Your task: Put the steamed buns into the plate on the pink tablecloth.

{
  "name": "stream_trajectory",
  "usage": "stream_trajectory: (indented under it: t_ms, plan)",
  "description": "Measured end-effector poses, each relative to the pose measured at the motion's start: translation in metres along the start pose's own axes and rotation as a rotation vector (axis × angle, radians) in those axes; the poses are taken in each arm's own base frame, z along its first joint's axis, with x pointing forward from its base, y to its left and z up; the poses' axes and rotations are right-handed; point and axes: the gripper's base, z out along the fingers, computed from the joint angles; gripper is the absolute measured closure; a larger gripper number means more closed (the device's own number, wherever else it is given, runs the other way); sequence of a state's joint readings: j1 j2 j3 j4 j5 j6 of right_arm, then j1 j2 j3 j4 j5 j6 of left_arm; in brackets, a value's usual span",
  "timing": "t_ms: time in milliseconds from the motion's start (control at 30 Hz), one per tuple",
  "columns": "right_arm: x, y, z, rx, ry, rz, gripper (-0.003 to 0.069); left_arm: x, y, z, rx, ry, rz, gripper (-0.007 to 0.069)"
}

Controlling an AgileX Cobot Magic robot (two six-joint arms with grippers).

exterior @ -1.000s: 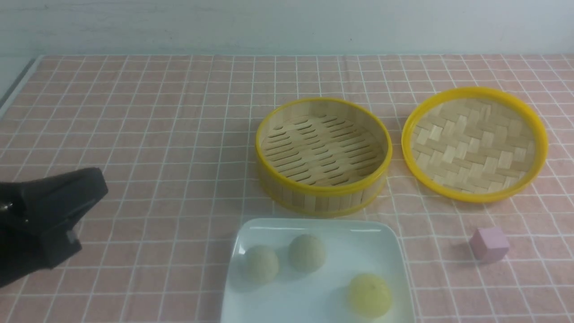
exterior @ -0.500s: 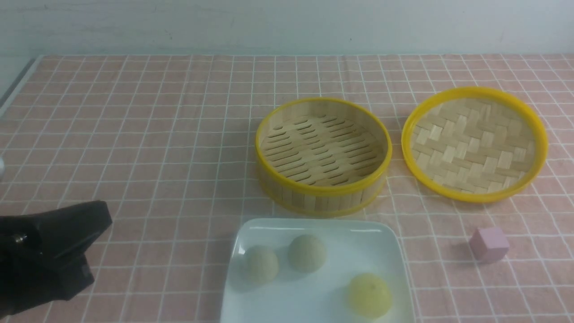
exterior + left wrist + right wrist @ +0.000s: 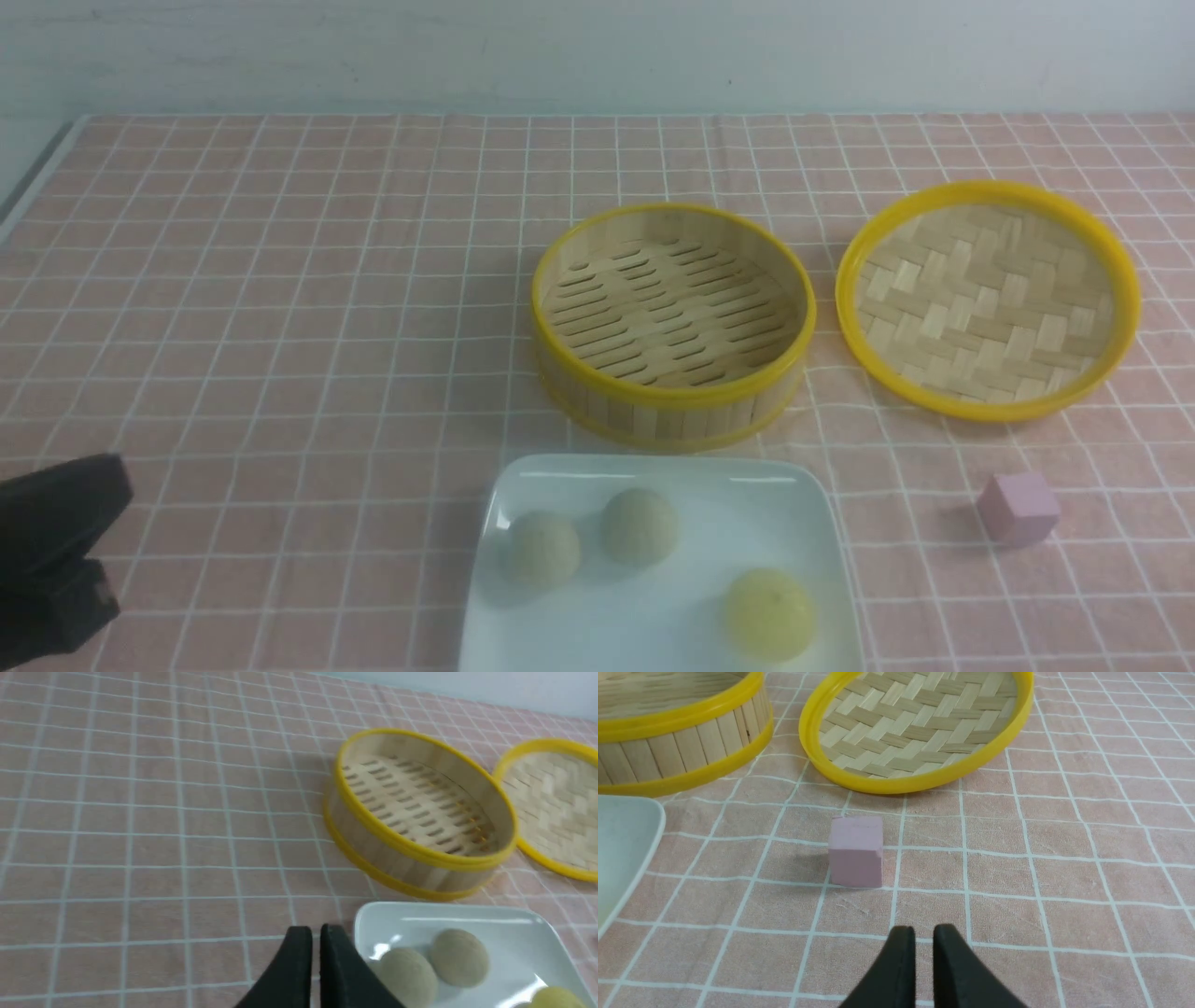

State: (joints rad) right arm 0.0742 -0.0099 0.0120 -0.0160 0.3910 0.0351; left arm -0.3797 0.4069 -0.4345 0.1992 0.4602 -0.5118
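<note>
Three steamed buns lie in the white square plate (image 3: 653, 464) on the pink tablecloth (image 3: 280, 280): two pale ones (image 3: 544, 549) (image 3: 639, 525) and a yellow-green one (image 3: 768, 614). My left gripper (image 3: 84, 532) is held well up at the near left edge, well left of the plate. In the left wrist view its jaws (image 3: 316, 928) stand almost together with nothing between them, beside the plate's corner (image 3: 369, 910) and a pale bun (image 3: 409, 975). My right gripper (image 3: 924, 928) hangs over bare cloth, jaws nearly together and empty. It does not show in the front view.
A round bamboo steamer (image 3: 672, 322) with a yellow rim stands behind the plate, nothing in it. Its woven lid (image 3: 988, 299) lies to the right. A small pink-purple cube (image 3: 1019, 507) (image 3: 856, 851) sits right of the plate, just ahead of my right gripper.
My left gripper has drawn back toward the near left corner, sinking lower in the front view. The buns, plate, steamer and cube have not moved.
</note>
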Motion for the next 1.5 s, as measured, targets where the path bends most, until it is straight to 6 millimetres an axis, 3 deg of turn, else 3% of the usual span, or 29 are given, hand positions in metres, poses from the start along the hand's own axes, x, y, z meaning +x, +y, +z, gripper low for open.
stream_trajectory:
  t_ms: [100,267,500,700,1500]
  plan:
    - [0.0,0.0,0.0,0.0,0.0,0.0,0.057,0.028,0.021,-0.003,-0.122,-0.061,-0.042,0.056]
    - [0.0,0.0,0.0,0.0,0.0,0.0,0.0566,0.066,0.04,-0.007,-0.238,-0.134,-0.056,0.0555]
    - [0.0,0.0,0.0,0.0,0.0,0.0,0.0562,0.101,0.053,-0.003,-0.313,-0.139,-0.002,0.0546]
    - [0.0,0.0,0.0,0.0,0.0,0.0,0.0556,0.112,0.056,0.001,-0.309,-0.122,-0.006,0.054]
    - [0.0,0.0,0.0,0.0,0.0,0.0,0.0536,0.114,0.052,0.003,-0.232,-0.103,0.021,0.0517]
